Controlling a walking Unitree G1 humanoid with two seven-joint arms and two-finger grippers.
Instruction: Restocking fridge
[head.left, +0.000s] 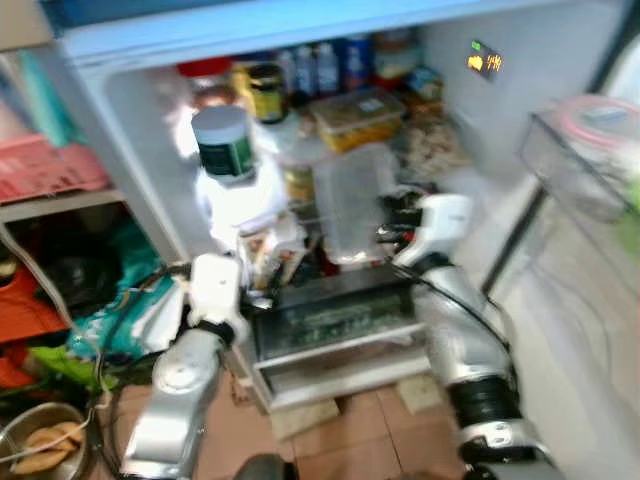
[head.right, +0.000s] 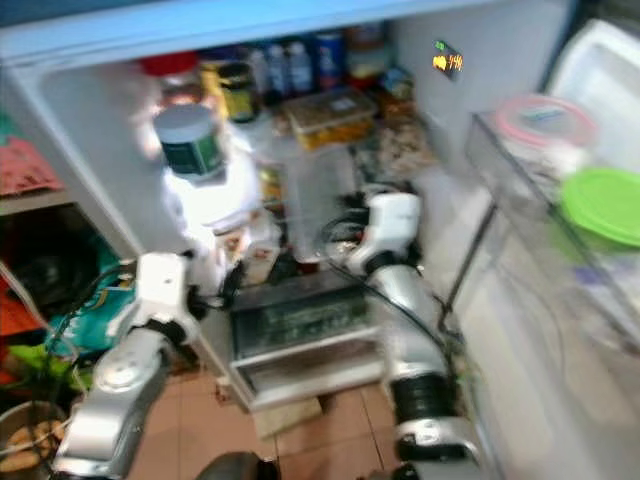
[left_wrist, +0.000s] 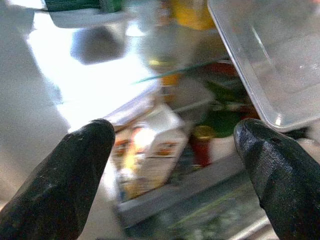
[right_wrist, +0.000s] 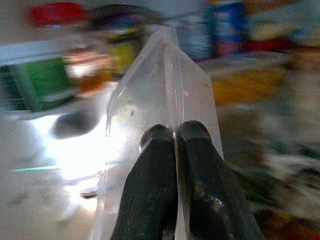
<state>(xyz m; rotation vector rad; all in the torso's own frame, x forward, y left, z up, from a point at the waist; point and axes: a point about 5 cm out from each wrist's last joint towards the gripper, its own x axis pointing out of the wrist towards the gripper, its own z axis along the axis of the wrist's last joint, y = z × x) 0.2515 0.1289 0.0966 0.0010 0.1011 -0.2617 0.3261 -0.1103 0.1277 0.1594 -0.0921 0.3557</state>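
The open fridge (head.left: 150, 110) spans the scene, its upper shelf crowded with bottles (head.left: 325, 65), a dark jar (head.left: 265, 90) and a yellow-filled food box (head.left: 358, 118), and its door shelf (head.right: 520, 170) at the right holds lidded tubs, one with a green lid (head.right: 603, 205). At the bottom sits a glass-fronted drawer (head.left: 335, 320). A white tub with a green label (head.left: 224, 143) stands on the brightly lit middle shelf. The clear plastic container (head.left: 352, 205) is held tilted inside the fridge, in front of the middle shelves. The right gripper (right_wrist: 176, 135) has its fingers clenched on the container's thin rim. The left gripper (left_wrist: 175, 150) hangs low by the drawer, fingers (left_wrist: 80, 170) spread wide apart and released, facing a carton (left_wrist: 150, 150).
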